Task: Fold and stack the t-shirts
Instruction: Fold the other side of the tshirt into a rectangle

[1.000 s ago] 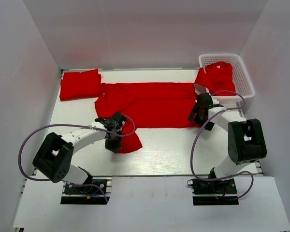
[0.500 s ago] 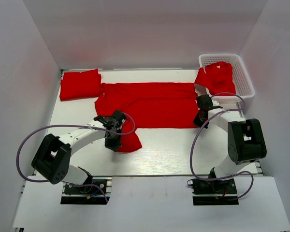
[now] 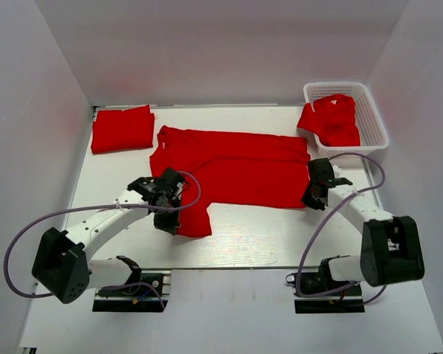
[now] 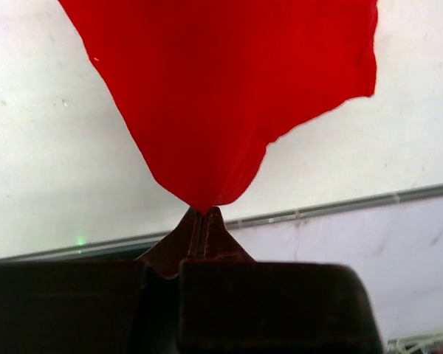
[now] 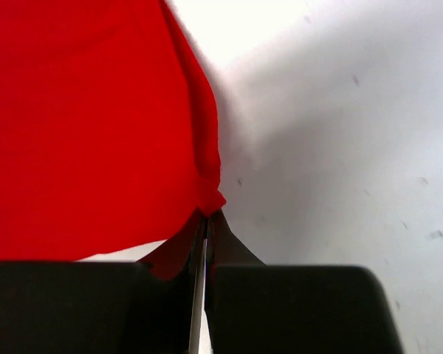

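A spread red t-shirt (image 3: 229, 166) lies across the middle of the white table (image 3: 266, 236). My left gripper (image 3: 168, 220) is shut on its near left part; in the left wrist view the fabric (image 4: 221, 96) hangs in a point from the closed tips (image 4: 204, 212). At the shirt's near right corner my right gripper (image 3: 309, 200) is also shut. The right wrist view shows that corner (image 5: 81, 125) pinched between the tips (image 5: 209, 214). A folded red t-shirt (image 3: 122, 129) rests at the back left. Another t-shirt (image 3: 332, 118) spills from the basket.
A white mesh basket (image 3: 375, 122) stands at the back right corner. White walls close in the table on the left, back and right. Purple cables loop from both arms over the near table edge.
The right gripper has shut on the shirt's right corner. Both arms have shifted, and the spread shirt has slid a little to the right with its right edge pulled nearer.
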Robot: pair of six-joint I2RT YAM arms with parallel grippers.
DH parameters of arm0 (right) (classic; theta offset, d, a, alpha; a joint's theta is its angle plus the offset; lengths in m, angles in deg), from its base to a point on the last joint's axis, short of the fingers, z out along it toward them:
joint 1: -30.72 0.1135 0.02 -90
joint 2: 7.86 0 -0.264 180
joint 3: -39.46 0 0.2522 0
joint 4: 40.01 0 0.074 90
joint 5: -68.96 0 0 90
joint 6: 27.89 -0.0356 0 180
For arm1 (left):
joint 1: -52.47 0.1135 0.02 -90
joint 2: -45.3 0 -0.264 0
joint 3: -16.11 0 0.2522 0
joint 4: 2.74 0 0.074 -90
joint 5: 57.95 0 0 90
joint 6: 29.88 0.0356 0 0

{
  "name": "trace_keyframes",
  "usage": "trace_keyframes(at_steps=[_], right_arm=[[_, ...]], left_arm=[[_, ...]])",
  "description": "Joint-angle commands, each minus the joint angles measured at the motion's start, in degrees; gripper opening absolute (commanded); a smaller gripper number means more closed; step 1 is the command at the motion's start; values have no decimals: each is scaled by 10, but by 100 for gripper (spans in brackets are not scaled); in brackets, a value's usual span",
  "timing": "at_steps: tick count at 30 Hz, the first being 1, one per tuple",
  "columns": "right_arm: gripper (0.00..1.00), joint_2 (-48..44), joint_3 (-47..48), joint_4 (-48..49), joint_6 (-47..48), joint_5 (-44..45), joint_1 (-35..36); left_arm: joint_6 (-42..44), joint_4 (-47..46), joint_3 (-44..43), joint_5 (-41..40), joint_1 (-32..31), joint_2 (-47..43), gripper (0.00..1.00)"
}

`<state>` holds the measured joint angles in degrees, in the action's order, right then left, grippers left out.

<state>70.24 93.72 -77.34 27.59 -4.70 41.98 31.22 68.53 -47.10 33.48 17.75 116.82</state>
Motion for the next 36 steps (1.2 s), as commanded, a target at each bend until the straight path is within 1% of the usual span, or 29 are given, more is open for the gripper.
trace_keyframes(at_steps=[1, 3, 5, 6, 7, 8, 9, 10, 11, 13, 16, 17, 19, 22, 24, 25, 27, 29, 30, 31, 36], right_arm=[[0, -44, -16, -55, 8, -4, 0], [0, -56, -17, -53, 9, -11, 0], [0, -55, -4, -46, 12, -11, -1], [0, -52, 2, -46, 19, -8, 0], [0, -46, 24, -46, 21, -6, -1], [0, -44, 33, -39, 25, -5, 0], [0, -41, 41, -38, 34, 4, 0], [0, -26, 62, -34, 36, 6, -1], [0, -21, 71, -34, 38, 8, -1], [0, -5, 94, -34, 42, 16, -2], [0, 18, 127, -28, 55, 24, -2], [0, 33, 150, -32, 65, 22, -1], [0, 43, 165, -33, 80, 17, -1], [0, 70, 208, -39, 89, 36, -2], [0, 87, 229, -44, 89, 45, -3], [0, 94, 244, -45, 96, 48, -4], [0, 115, 272, -50, 106, 51, -5], [0, 131, 296, -57, 111, 57, -6], [0, 141, 304, -63, 111, 57, -8], [0, 145, 310, -65, 112, 61, -10], [0, 183, 354, -73, 123, 63, -16]], left_arm=[[13, 33, -4, 34, -2, -18, 0], [13, 39, -27, 27, -2, -18, 0], [26, 23, -49, 22, 4, -8, 0], [26, 8, -75, 22, 11, 7, 0], [32, 0, -89, 12, 11, 17, 0], [32, -6, -121, -3, 11, 27, 0], [32, -22, -138, -55, 11, 55, 0], [23, -22, -158, -78, 18, 71, 0], [16, -28, -202, -114, 18, 88, 0], [16, -45, -234, -125, 18, 120, 0], [21, -69, -265, -148, 30, 138, 0], [30, -69, -287, -166, 38, 156, 0], [44, -85, -309, -166, 44, 175, 0], [62, -97, -363, -180, 58, 212, 0], [62, -86, -390, -210, 67, 232, 0], [62, -86, -410, -216, 82, 249, 0], [82, -93, -424, -222, 87, 263, 0], [82, -93, -454, -228, 107, 290, 0], [82, -86, -464, -234, 107, 299, 0], [88, -80, -484, -234, 122, 316, 0], [104, -91, -508, -239, 146, 345, 0]])
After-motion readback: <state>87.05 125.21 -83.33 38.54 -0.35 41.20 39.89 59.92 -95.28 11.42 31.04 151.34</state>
